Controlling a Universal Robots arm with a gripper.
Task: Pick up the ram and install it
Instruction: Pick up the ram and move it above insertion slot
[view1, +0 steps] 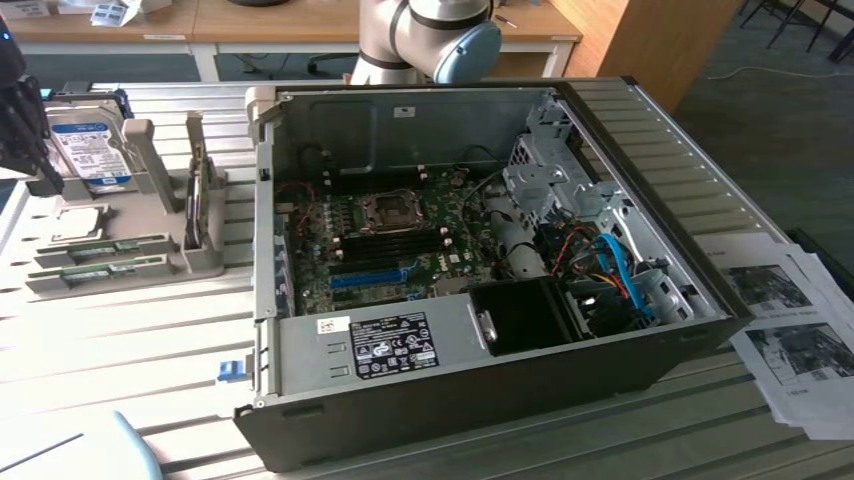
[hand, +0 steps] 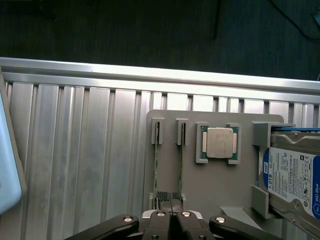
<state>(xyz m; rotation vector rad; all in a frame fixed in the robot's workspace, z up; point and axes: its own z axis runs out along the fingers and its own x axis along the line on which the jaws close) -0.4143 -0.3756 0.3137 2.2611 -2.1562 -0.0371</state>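
Robot arm (view1: 427, 40) cut off by the exterior view's upper edge, gripper (hand: 170, 202) cropped at the wrist view's edge with its body out of frame, ram sticks (hand: 156, 165) seen edge-on with their faces hidden, closed fingertips high above the sticks, not touching them, hard drive (hand: 292, 180) and papers (view1: 787, 330) both partly out of frame.

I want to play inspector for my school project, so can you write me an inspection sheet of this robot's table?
Surface: ribbed silver metal table, holding a grey plastic parts holder.
Job's things: two thin green ram sticks stand on edge in the holder's slots; open black computer case shows its green motherboard.
Clutter: square silver processor chip, boxy hard drive with blue-white label, printed paper sheets.
Grippers: black gripper shut, high above the parts holder, holding nothing.
Cables: blue and red cables inside the case.
Surroundings: wooden desks, dark floor.
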